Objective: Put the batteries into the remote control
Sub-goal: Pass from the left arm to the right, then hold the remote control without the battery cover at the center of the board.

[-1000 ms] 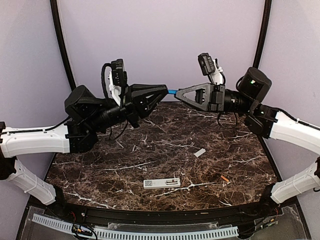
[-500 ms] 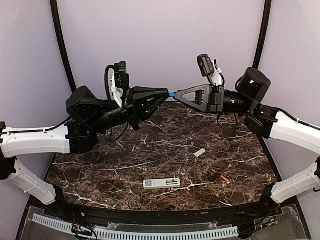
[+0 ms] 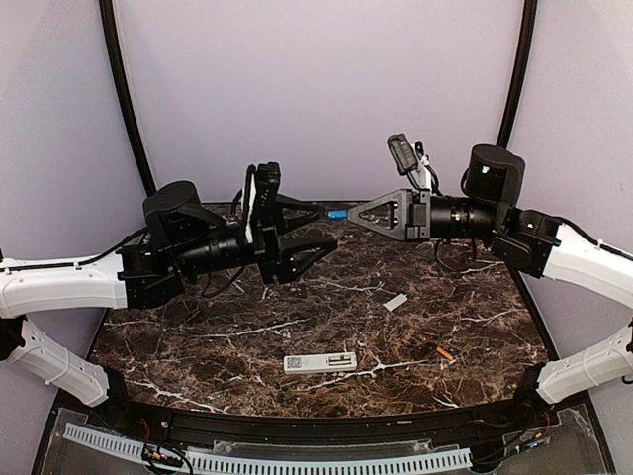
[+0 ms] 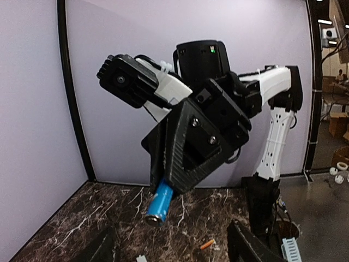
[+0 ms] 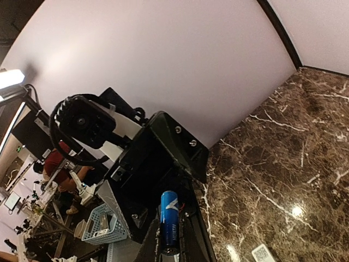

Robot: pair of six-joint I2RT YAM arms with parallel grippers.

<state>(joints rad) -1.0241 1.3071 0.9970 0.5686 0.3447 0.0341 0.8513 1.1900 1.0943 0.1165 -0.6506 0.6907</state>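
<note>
High above the back of the table, my right gripper (image 3: 353,213) is shut on the blue battery (image 3: 337,213), which sticks out of its tip toward the left arm. In the right wrist view the blue battery (image 5: 169,221) lies gripped between my fingers. My left gripper (image 3: 324,226) stands open just left of it, its jaws spread wide and touching nothing. From the left wrist I see the blue battery (image 4: 159,202) hanging from the right gripper's tip. The white remote control (image 3: 320,362) lies on the table near the front. The orange battery (image 3: 445,353) lies to its right.
A small flat pale-grey cover (image 3: 395,302) lies on the dark marble table (image 3: 198,346), right of centre. Lilac walls and black frame posts close in the back and sides. The orange battery (image 4: 206,244) shows on the table below in the left wrist view.
My left gripper has opened and let go of the blue battery, moving lower. The right gripper keeps hold of the battery and has shifted slightly lower.
</note>
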